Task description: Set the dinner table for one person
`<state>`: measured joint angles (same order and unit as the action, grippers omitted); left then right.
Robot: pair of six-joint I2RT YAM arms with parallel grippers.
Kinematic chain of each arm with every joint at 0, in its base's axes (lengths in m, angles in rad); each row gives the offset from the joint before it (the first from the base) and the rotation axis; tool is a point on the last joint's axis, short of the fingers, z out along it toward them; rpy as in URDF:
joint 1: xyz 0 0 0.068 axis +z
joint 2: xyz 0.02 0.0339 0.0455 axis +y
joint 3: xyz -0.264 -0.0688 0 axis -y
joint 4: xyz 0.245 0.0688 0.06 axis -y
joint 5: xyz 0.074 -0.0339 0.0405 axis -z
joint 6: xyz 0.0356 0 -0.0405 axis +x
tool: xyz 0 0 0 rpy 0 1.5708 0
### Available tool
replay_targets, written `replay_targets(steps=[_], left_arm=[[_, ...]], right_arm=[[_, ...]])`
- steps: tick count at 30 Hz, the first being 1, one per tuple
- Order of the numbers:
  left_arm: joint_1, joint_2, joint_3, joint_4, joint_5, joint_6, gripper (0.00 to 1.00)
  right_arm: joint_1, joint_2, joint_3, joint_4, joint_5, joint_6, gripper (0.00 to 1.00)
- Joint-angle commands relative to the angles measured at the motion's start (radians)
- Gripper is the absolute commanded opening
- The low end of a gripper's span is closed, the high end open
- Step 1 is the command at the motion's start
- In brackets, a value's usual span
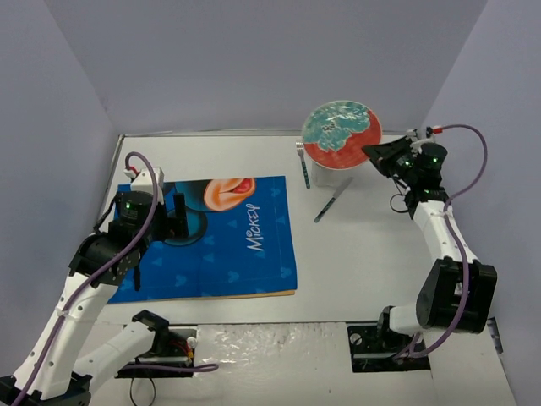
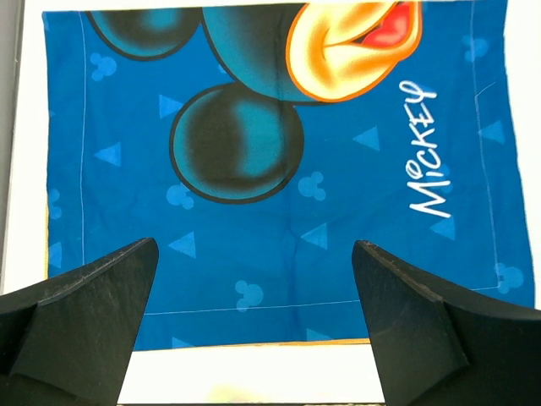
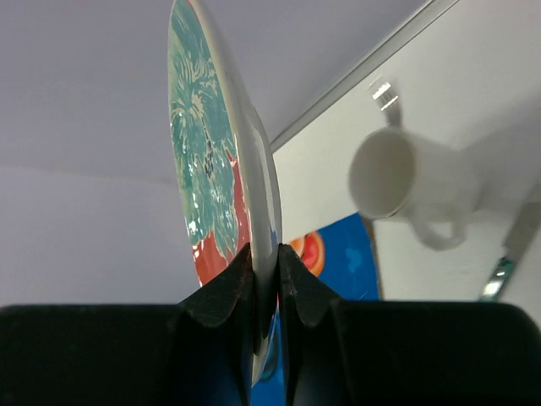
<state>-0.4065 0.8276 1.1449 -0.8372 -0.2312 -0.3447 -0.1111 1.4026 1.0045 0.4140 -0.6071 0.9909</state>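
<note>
Two tools noted: my right gripper (image 3: pixel 266 254) pinches the plate (image 3: pixel 221 169) by its thin rim, the only hold a flat dish offers, lifted above the dinner table (image 1: pixel 363 254) with the mug (image 3: pixel 397 178) just beyond, while my left gripper (image 2: pixel 255 249) hangs wide open and empty, the placemat (image 2: pixel 338 211) directly beneath.

I note placemat (image 1: pixel 228 245) on dinner table (image 1: pixel 355 271); right of placemat: fork (image 1: pixel 302 165), knife (image 1: pixel 328 203); off its far-right corner: mug (image 3: pixel 406 182), plate (image 1: pixel 341 134) over it.

Left black two-finger gripper (image 2: pixel 255 247) hovering, slanting forward, jaws gaping wide; right black two-finger gripper (image 3: pixel 265 252) reaching far, pinching round red-and-teal plate (image 3: pixel 203 152) by rim.
</note>
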Motion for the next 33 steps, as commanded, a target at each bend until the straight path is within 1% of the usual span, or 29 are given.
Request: replay_targets(steps=[1, 4, 9, 16, 20, 26, 33], left_arm=[[0.002, -0.01, 0.112, 0.02, -0.046, 0.008, 0.97], [0.002, -0.021, 0.124, 0.006, -0.072, 0.015, 0.97], [0.003, -0.04, 0.122, -0.02, -0.107, 0.016, 0.97], [0.005, -0.072, 0.107, -0.048, -0.136, 0.005, 0.97], [0.006, -0.087, 0.103, -0.068, -0.147, -0.005, 0.97], [0.006, -0.101, 0.103, -0.092, -0.155, -0.008, 0.97], [0.006, -0.111, 0.101, -0.106, -0.168, -0.007, 0.97]], right_arm=[[0.156, 0.068, 0.151, 0.182, -0.076, 0.048, 0.0], [0.302, 0.151, 0.185, 0.214, -0.076, 0.073, 0.0], [0.471, 0.303, 0.236, 0.301, -0.075, 0.1, 0.0], [0.634, 0.494, 0.299, 0.442, -0.112, 0.123, 0.0], [0.694, 0.603, 0.34, 0.545, -0.152, 0.125, 0.0], [0.752, 0.729, 0.393, 0.634, -0.175, 0.13, 0.0], [0.773, 0.78, 0.379, 0.695, -0.18, 0.15, 0.0]])
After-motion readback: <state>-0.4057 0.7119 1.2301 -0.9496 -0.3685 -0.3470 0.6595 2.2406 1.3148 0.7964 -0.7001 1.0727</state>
